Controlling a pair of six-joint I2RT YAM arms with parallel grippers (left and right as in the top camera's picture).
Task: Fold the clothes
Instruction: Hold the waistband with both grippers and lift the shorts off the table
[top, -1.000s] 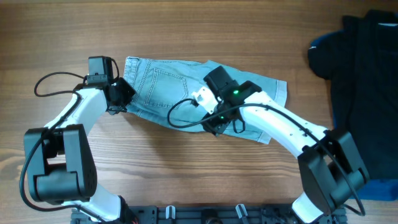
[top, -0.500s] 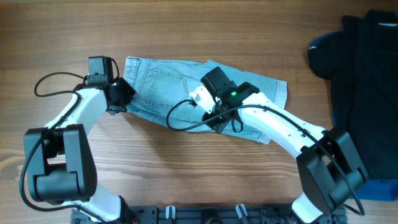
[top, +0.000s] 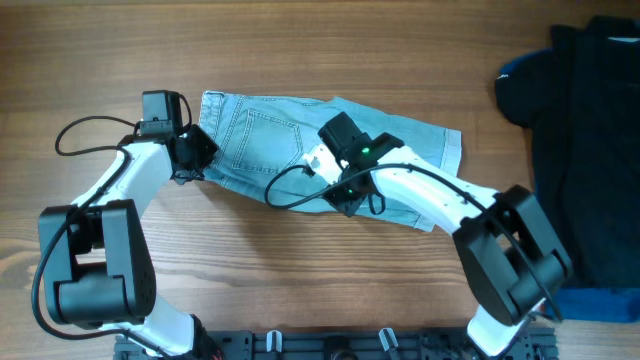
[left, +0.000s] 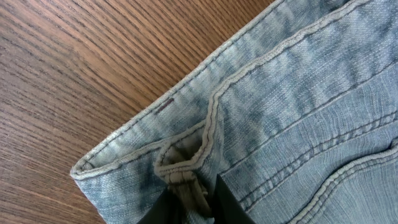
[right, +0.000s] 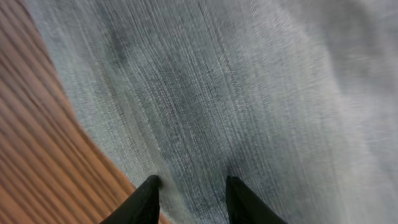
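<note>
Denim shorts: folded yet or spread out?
Folded in half lengthwise: denim shorts lie full length on the table, waistband left, leg hems right, no end doubled over.

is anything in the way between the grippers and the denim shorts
Nothing visible: the left gripper pinches the waistband of the light blue faded denim shorts, and the right gripper sits open on their cloth.

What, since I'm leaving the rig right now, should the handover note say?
Left gripper: jaws pinching the denim shorts at a waistband corner.
Right gripper: jaws apart, tips down on the shorts near their lower edge.
Shorts lie flat on the table; dark garments sit apart, far right.
Done: left grasp.
To do: the next fold; a lengthwise one already shows.
</note>
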